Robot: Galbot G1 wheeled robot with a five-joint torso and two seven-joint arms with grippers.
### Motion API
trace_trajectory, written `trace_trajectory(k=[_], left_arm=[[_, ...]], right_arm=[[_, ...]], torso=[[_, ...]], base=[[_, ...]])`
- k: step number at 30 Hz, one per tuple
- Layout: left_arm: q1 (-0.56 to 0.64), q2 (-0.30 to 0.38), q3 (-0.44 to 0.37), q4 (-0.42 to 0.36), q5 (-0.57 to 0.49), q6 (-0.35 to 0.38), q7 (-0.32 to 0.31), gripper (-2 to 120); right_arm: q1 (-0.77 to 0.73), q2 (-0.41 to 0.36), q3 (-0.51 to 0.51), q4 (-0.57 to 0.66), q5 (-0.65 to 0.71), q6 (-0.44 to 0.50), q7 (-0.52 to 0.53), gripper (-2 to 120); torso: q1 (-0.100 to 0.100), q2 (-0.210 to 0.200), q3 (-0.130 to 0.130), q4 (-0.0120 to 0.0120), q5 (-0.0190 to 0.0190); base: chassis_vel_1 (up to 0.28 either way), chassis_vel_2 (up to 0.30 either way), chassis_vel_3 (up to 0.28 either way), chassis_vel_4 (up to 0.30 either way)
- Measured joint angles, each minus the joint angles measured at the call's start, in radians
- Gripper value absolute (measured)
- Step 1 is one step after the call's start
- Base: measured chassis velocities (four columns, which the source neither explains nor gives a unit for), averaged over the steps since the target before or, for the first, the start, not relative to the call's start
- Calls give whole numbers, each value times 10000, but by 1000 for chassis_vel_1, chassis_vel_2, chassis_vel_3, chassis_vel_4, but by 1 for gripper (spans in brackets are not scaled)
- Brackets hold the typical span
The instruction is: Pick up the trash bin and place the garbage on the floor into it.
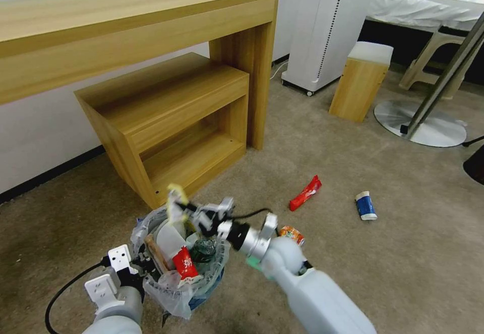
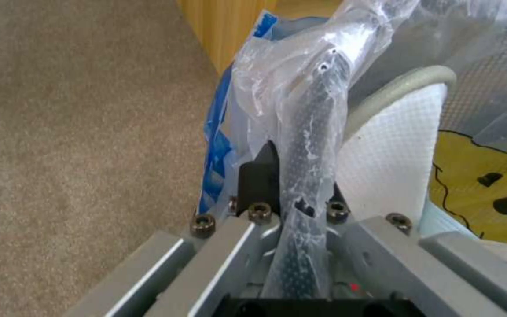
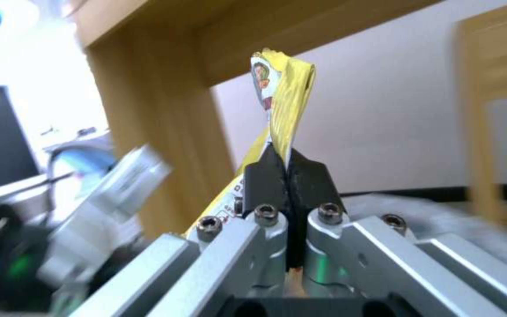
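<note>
Trash bin (image 1: 176,273) — crinkly-lined rim in left pincer (image 2: 300,193); right pincer (image 3: 288,176) pinches yellow wrapper (image 3: 286,97).

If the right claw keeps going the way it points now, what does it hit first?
The right claw, shut on a yellow wrapper, points toward the wooden shelf unit. Probably its lower front edge comes first, though depth is unclear.

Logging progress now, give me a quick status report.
Left gripper clamped on trash bin rim. Right gripper shut on yellow wrapper, above the bin. Red wrapper, paper cup on floor.
</note>
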Motion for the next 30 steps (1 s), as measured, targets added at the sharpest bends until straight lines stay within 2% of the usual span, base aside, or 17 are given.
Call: trace_trajectory(k=[2, 11, 14, 16, 19, 20, 23, 27, 30], left_arm=[[50, -13, 8, -75, 0, -9, 9, 0], [74, -59, 78, -119, 54, -15, 19, 0], [116, -69, 90, -145, 82, -24, 25, 0], [136, -74, 94, -155, 94, -28, 27, 0], [195, -77, 92, -231, 112, -36, 35, 0], [195, -77, 92, -231, 112, -36, 35, 0], [259, -72, 70, -291, 113, -47, 40, 0], [280, -73, 64, -304, 117, -60, 41, 0], [283, -76, 47, -315, 119, -62, 48, 0]], right_arm=[[-38, -17, -250, -56, -320, 161, -367, 0], [-314, -191, -302, -135, -909, 293, -687, 0], [-357, -239, -168, -103, -971, 293, -692, 15], [-367, -246, -139, -103, -995, 293, -686, 19], [-384, -256, -50, -185, -1151, 277, -656, 34], [-384, -256, -50, -185, -1151, 277, -656, 34], [-384, -269, 18, -240, -1250, 226, -636, 48], [-382, -270, 52, -266, -1285, 208, -610, 57], [-382, -294, 242, -142, -1237, 203, -493, 74]], torso=[[0, 0, 0, 0, 0], [0, 0, 1, -1, 1], [0, 1, 1, -1, 1], [0, 0, 1, -1, 1], [0, 0, 1, -1, 1], [0, 0, 1, -1, 1], [0, 0, 1, -1, 1], [0, 0, 1, -1, 1], [0, 0, 1, -1, 1]], base=[[0, 0, 0, 0], [0, 0, 0, 0], [0, 0, 0, 0], [0, 0, 0, 0], [0, 0, 0, 0], [0, 0, 0, 0], [0, 0, 0, 0], [0, 0, 0, 0], [0, 0, 0, 0]])
